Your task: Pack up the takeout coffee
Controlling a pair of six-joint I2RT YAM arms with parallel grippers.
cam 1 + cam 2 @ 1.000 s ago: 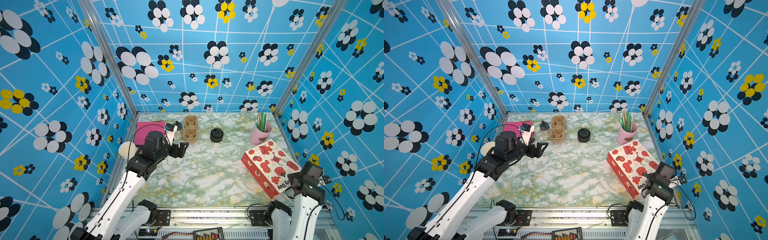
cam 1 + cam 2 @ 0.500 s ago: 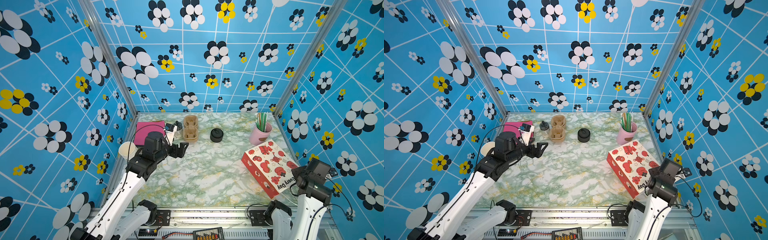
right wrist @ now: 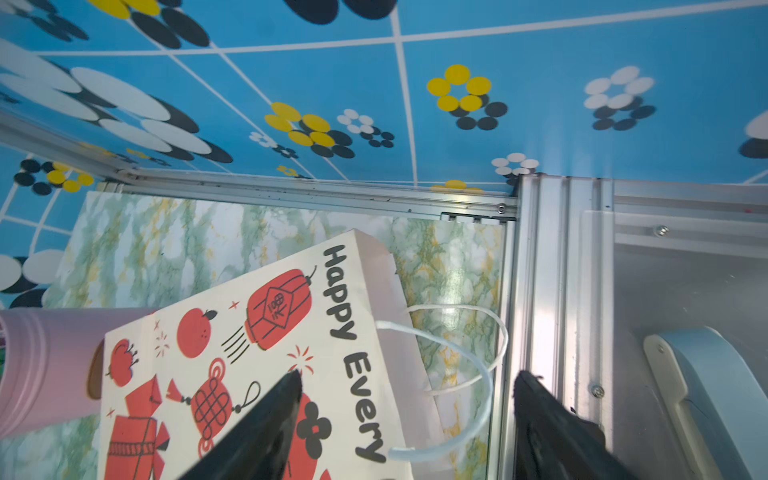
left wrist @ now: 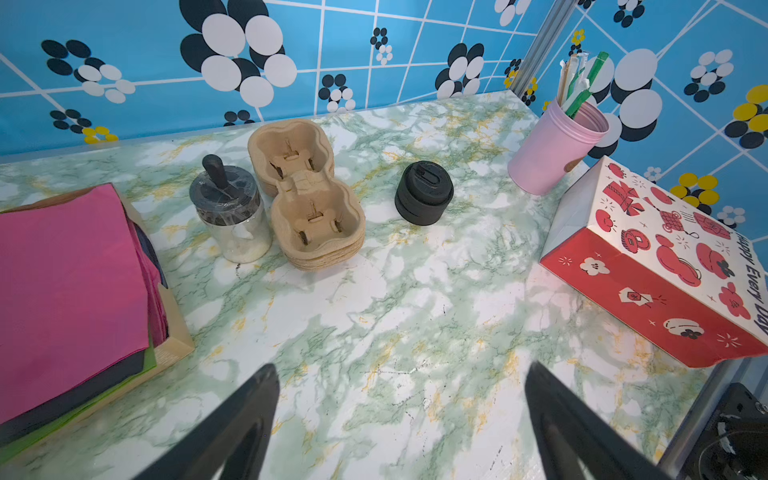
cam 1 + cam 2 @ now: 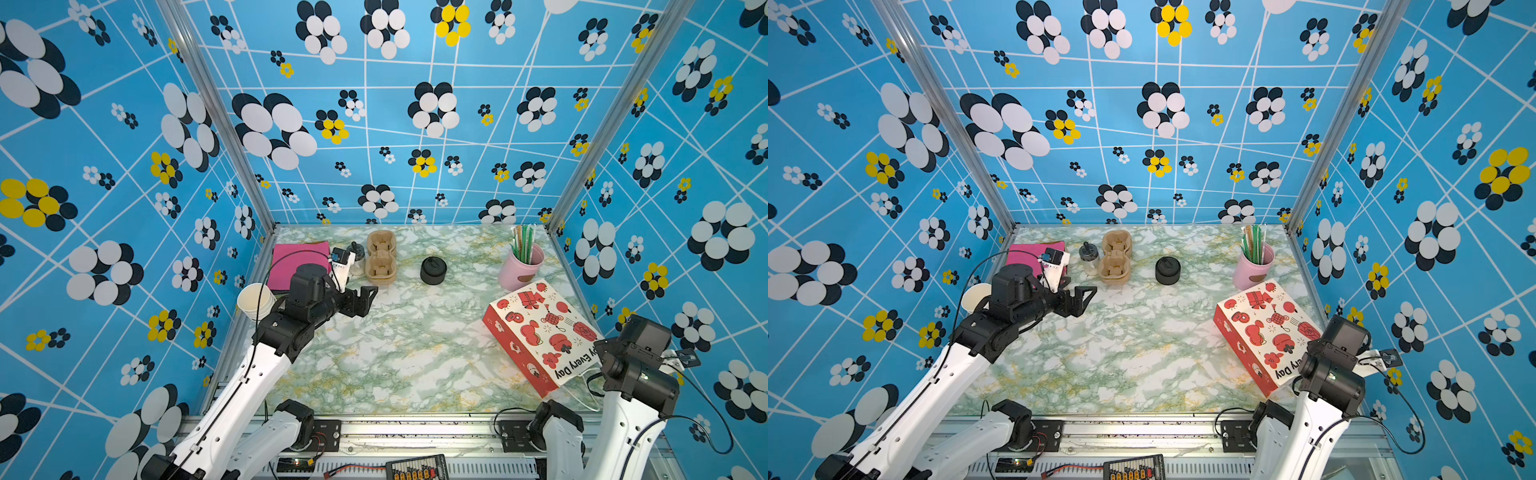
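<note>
Left tool (image 4: 401,368): hovering over the left part of the desk (image 5: 399,357), fingers spread wide, holding nothing.
Right tool (image 3: 408,374): hanging at the near right corner with its fingers standing wide apart and gripping nothing; the bag's white cord handles (image 3: 388,326) are showing in the gap in the right wrist view, and I cannot tell if they are touching.
Paper bag (image 5: 540,332): lying on its side at the right of the desk, red and white, its handle end pointing toward the near right corner.
Takeout coffee: not showing in any view, so I cannot tell where it is sitting.
Stack of black lids (image 5: 433,270): standing alone in the far middle.
Cup carriers (image 5: 380,257): lying stacked far left, with a shaker jar (image 5: 1089,257) standing just beside them.
Lidless white cups (image 5: 254,299): sitting at the left edge, beside the left arm.
Pink tin (image 5: 523,268): standing far right, holding straws.
</note>
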